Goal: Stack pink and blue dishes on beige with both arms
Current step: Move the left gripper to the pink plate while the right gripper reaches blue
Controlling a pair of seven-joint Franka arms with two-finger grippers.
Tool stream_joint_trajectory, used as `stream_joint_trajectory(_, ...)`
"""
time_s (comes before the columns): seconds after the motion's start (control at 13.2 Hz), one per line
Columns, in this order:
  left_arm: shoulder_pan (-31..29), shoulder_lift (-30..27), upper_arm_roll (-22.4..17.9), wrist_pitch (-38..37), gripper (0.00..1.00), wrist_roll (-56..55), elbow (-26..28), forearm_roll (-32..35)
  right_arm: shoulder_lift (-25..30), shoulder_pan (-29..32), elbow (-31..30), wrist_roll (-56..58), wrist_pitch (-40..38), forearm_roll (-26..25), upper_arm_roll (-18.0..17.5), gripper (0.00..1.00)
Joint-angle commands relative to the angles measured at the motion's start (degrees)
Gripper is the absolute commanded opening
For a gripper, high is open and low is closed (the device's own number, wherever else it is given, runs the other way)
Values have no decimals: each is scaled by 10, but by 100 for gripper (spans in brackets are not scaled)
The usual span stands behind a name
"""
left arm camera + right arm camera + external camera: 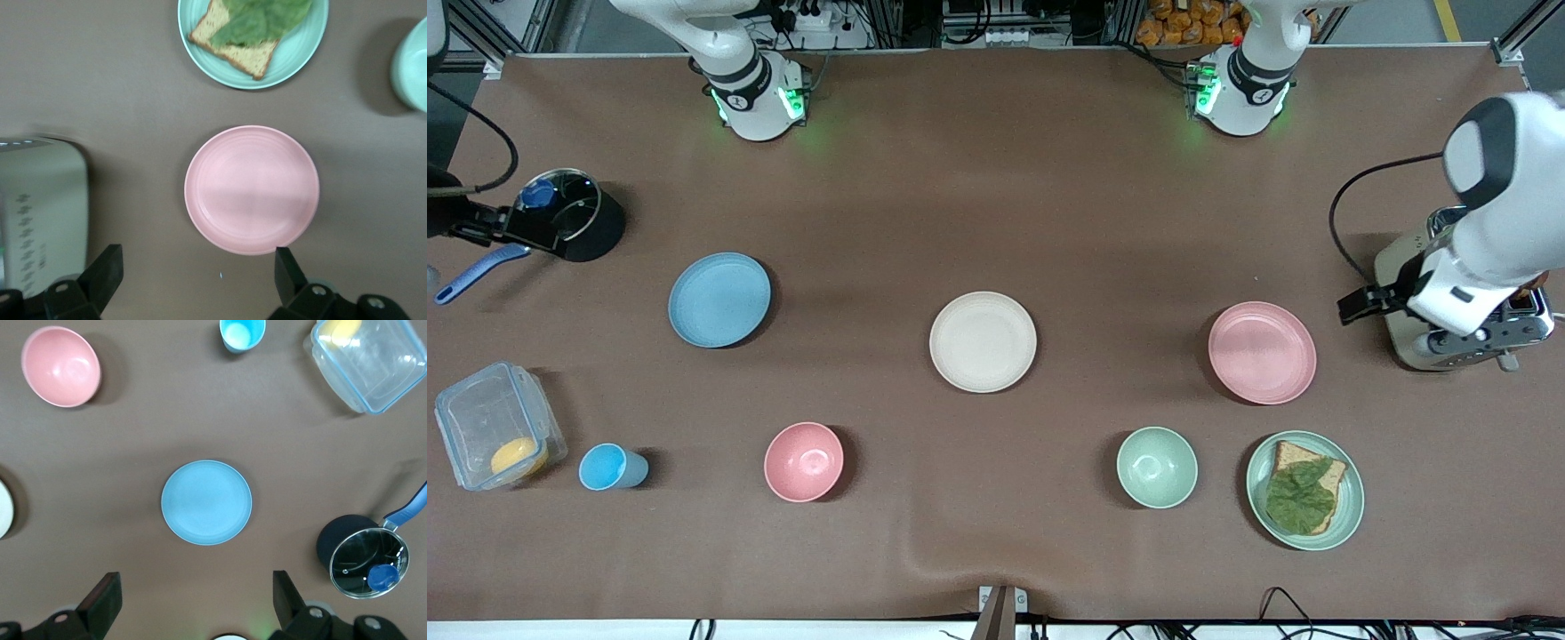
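Three plates matter, all lying flat and well apart in one row across the brown table, with nothing stacked yet; nearer the front camera than that row stand a blue cup, a pink bowl, a green bowl and a green plate carrying bread and lettuce, and none of these belongs in the stack; the beige plate sits mid-table, the blue plate toward the right arm's end, the pink plate toward the left arm's end, just beside the toaster; the left gripper hangs over bare cloth at the pink plate's edge, fingers spread wide and empty; the right gripper hangs likewise by the blue plate, wide open and empty, though in the front view it seems to lie over the pot at the left edge; the step in hand looks like the approach, so each arm should come down at its plate's rim, pinch the lip firmly, and lift level; one plate should probably land on beige first, the other arm waiting clear.
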State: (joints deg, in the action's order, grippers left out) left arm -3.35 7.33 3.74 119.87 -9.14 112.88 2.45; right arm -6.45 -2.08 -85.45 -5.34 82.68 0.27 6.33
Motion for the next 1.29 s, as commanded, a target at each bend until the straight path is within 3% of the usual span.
stream_joint_trajectory(0.0,-22,22,4,78,100,-9,50,1,-16,33,-26,2,-4,-2,-2,100)
stream_joint_trajectory(0.3,-39,112,4,141,100,-11,50,0,-8,70,-118,44,65,6,-3,100)
stream_joint_trajectory(0.53,-53,193,4,208,100,-9,41,0,9,94,-248,105,197,38,-3,100)
stream_joint_trajectory(0.76,-54,205,4,217,100,-9,39,0,23,105,-371,159,330,46,-3,100)
stream_joint_trajectory(0.99,-63,211,5,217,96,1,37,-2,4,121,-433,202,421,59,-3,100)
stream_joint_trajectory(1.06,-61,211,5,217,82,1,37,-6,-11,122,-442,212,443,59,-3,100)
stream_joint_trajectory(1.21,-58,211,5,217,30,2,37,-6,-56,127,-446,239,482,71,-3,100)
